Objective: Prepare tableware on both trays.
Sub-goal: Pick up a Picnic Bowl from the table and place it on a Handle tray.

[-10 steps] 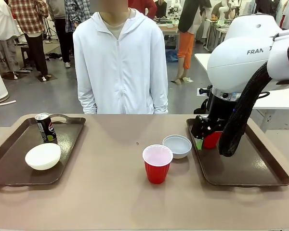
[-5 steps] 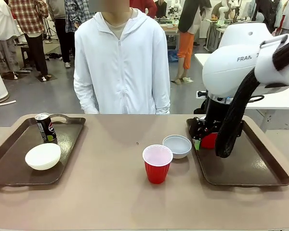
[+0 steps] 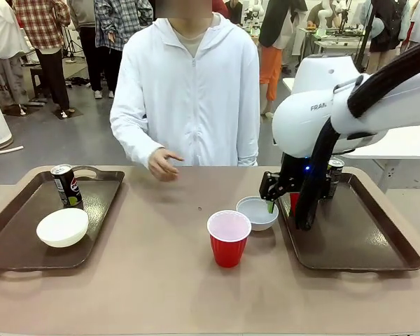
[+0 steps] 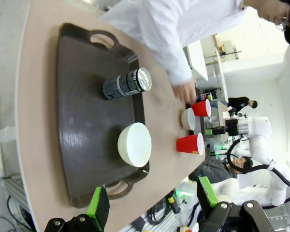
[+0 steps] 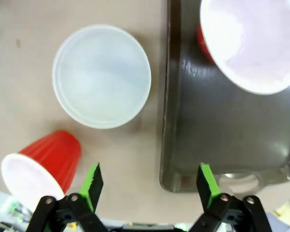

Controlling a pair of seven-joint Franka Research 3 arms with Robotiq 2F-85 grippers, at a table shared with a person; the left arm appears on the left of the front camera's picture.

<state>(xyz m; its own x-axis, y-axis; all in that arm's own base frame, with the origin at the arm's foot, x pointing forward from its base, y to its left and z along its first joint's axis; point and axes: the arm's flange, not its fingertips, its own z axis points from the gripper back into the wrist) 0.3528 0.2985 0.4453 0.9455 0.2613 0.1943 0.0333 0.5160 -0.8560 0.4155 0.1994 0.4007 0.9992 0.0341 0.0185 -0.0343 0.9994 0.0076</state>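
Prob light, stiff, bit slick on the grey bowl point(image 5: 101, 76); best to pinch the rim w/ right end effector point(image 5: 150, 181), spread wide, empty.

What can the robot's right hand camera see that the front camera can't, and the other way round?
Right wrist camera: the gap between the pale bowl and the right tray, and the white inside of the red cup on that tray.
Front camera: the person's hand, the left tray with a can and a cream bowl.
Both: pale bowl, right tray, the red cup on the table.
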